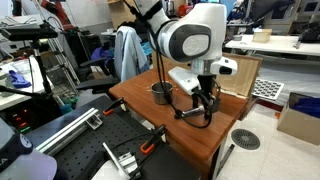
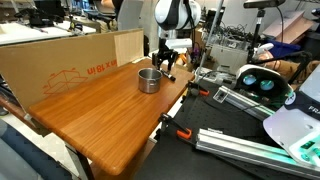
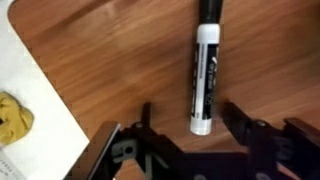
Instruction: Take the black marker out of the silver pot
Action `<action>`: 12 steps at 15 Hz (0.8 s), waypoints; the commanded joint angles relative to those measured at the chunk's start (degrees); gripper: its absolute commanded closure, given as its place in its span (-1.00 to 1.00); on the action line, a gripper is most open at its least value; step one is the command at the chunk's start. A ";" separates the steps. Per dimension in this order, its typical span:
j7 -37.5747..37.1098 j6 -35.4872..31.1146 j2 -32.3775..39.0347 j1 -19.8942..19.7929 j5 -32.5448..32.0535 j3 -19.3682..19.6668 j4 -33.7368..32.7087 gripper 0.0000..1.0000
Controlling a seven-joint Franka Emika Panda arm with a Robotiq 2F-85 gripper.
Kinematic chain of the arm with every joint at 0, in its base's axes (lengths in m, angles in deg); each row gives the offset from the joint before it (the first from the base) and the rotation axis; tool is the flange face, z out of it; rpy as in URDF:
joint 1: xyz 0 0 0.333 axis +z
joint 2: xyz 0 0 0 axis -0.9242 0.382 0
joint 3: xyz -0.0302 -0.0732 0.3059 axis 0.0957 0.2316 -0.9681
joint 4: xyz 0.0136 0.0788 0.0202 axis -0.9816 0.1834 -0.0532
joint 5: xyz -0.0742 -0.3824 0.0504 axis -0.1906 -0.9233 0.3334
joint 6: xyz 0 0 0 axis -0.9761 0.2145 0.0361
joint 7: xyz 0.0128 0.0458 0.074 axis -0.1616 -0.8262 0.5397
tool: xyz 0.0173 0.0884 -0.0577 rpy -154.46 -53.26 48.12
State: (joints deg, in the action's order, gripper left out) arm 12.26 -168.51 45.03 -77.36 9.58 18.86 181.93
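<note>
The marker [image 3: 205, 70] has a white barrel with black print and a black cap. It lies flat on the wooden table [image 3: 110, 50], outside the pot. In the wrist view my gripper [image 3: 189, 110] is open, its two black fingers either side of the marker's white end and not touching it. The silver pot [image 1: 161, 93] stands on the table beside the gripper [image 1: 204, 104] in both exterior views. The pot is out of the wrist view.
A large cardboard box [image 2: 70, 60] stands along one side of the table. The table edge runs close to the left of the gripper in the wrist view, with a white surface and a crumpled yellow thing [image 3: 13, 118] beyond it. Metal rails [image 2: 250, 145] lie on a black board beside the table.
</note>
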 commanded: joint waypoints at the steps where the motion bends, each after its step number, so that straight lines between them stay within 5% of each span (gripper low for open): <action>1: 1.06 -1.28 0.61 -0.18 0.36 -0.47 -0.64 -1.00; 12: -1.65 -6.59 -10.01 4.55 -1.13 0.36 0.14 -1.00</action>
State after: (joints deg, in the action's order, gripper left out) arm 12.01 -173.26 39.22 -74.27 9.26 18.71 179.83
